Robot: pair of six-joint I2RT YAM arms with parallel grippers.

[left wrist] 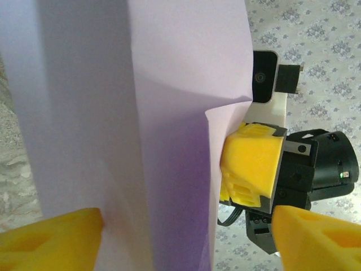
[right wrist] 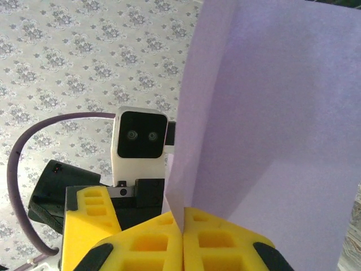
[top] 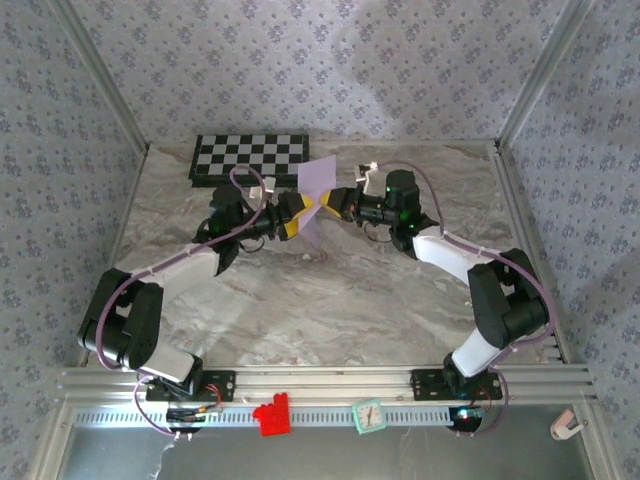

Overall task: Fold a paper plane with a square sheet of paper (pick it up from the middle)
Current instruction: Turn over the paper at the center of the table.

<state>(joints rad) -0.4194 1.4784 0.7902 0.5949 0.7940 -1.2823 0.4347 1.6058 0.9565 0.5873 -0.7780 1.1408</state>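
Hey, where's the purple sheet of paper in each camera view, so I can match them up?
Top: paper held upright, mid-picture.
Left wrist: paper covers the left and middle.
Right wrist: paper covers the right half.
Shared landmark: right gripper, yellow-fingered, pinching the paper's edge.

Two robot arms are bolted at the near edge of the table. Each carries one gripper, so there are two: the left gripper and the right gripper. There is one sheet of paper. One checkered board lies at the far edge. The near rail carries one red block, one teal clock and one pink object.
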